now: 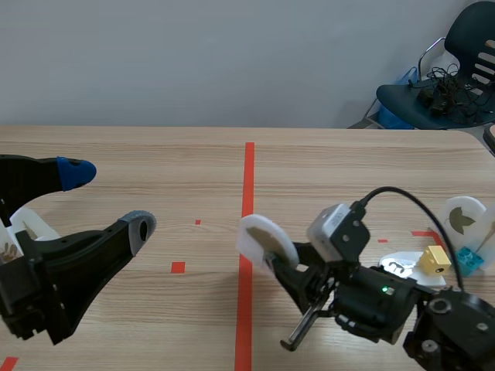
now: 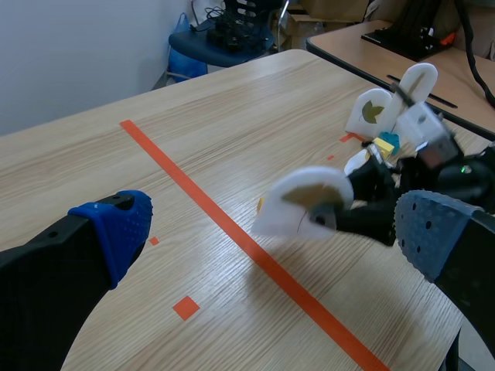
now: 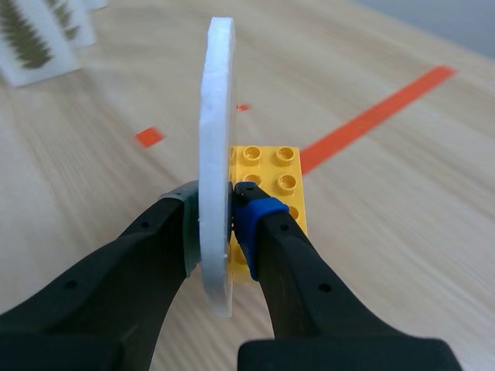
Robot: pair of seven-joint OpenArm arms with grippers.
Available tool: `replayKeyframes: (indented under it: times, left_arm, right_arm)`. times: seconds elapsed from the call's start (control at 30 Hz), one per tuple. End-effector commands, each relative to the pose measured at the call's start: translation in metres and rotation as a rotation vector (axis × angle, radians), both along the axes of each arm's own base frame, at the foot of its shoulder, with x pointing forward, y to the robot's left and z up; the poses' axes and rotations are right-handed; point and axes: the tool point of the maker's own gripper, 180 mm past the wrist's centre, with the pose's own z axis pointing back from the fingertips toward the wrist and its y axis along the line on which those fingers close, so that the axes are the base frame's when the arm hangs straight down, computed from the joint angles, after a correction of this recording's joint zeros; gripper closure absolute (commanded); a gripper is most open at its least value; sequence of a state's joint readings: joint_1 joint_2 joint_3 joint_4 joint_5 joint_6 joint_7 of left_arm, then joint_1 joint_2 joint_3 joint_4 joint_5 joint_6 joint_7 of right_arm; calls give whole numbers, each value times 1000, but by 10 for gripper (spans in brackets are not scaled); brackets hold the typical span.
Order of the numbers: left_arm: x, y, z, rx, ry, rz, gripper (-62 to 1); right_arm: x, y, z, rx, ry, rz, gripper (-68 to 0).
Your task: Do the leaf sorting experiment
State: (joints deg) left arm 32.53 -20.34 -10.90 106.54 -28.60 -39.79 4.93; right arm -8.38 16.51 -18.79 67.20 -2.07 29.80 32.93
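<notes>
My right gripper [image 1: 285,261] is shut on a white round-topped leaf card [image 1: 266,236] and holds it just above the table by the long red tape line. In the right wrist view the card [image 3: 215,154] stands edge-on between the pads, with a yellow brick [image 3: 272,175] fixed to its far side at the base. The left wrist view shows the card's face [image 2: 308,199] with a brownish leaf picture. My left gripper [image 1: 108,199] hangs open at the left, apart from the card, its blue pad [image 2: 124,224] and grey pad [image 2: 424,232] wide apart.
At the right stand more white leaf cards [image 1: 465,219] with a yellow brick [image 1: 437,259] and a teal brick [image 1: 469,258]. White cards with fern-like leaves [image 3: 32,40] stand at the left, behind my left arm. A chair [image 1: 452,73] is past the table's far right corner.
</notes>
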Motion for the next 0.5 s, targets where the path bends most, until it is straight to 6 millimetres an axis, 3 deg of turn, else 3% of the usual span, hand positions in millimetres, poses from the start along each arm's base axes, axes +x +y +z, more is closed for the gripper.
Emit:
replayKeyframes:
  times: [0.0,0.3,0.47]
  left_arm:
    - [1,-3,11,-23,-33,-6,-623]
    - [1,-2,12,-9,-39,-21,-623]
    - [1,-2,13,-13,-45,-21,-623]
  right_arm:
    - [4,-15,21,33,-40,-37,-59]
    - [-15,-81,50,13,-33,-231,-59]
    - [-21,-115,45,0,19,-340,-59]
